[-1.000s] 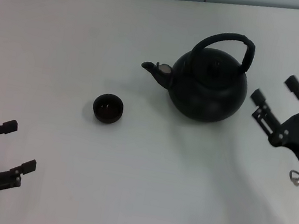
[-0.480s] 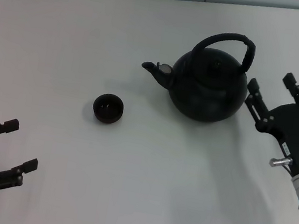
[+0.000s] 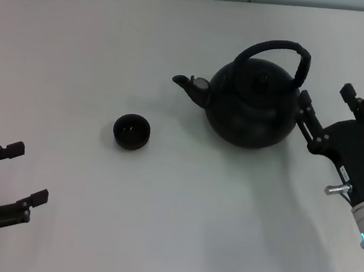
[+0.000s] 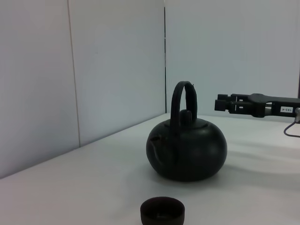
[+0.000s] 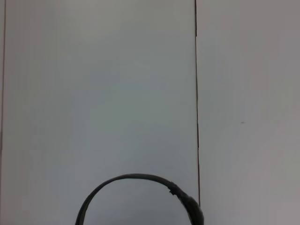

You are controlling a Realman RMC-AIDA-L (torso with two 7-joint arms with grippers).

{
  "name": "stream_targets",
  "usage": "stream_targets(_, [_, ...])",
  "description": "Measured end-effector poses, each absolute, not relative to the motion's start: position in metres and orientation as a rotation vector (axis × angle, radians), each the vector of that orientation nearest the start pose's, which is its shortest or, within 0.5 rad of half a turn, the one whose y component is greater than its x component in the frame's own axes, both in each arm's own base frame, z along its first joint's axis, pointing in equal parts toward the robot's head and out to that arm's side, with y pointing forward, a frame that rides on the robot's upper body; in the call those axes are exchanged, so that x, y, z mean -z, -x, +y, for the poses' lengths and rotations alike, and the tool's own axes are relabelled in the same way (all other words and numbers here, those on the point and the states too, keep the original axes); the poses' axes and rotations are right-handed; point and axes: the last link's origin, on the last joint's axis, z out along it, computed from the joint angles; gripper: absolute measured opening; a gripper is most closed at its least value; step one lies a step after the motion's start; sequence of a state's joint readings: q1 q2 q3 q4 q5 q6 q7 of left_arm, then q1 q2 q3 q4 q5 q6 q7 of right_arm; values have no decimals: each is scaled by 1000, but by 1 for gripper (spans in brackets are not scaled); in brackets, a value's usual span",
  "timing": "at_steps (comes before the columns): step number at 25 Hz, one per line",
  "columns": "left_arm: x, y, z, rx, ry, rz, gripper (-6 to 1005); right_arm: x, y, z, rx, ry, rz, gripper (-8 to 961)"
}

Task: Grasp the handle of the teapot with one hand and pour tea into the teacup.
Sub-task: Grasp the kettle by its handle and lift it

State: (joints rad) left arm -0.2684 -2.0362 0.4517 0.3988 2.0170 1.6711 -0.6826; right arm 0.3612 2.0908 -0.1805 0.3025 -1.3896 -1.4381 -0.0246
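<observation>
My right end effector (image 3: 324,107) hovered, fingers spread apart, just beside the black teapot (image 3: 251,104) on the white table (image 3: 158,195). The teacup (image 3: 131,132) sat near the spout. My left end effector (image 3: 16,177) rested open, well apart.

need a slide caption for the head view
Open right gripper beside the teapot, handle ungrasped; teacup by the spout, left gripper parked.

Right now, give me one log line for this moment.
right gripper: open, beside teapot | handle: ungrasped | teacup: on table | left gripper: open, idle
</observation>
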Motion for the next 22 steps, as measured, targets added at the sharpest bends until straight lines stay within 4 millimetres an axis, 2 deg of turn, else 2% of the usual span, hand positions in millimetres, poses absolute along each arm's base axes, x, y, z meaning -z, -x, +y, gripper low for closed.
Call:
stream_targets(16, [2,345,225,747,2491,-319,859,55,-309,300,-683,1714,485,655])
stream_targets(22, [2,345,225,749,2488,-320,859,55,-307,308,-673,1726,475,654])
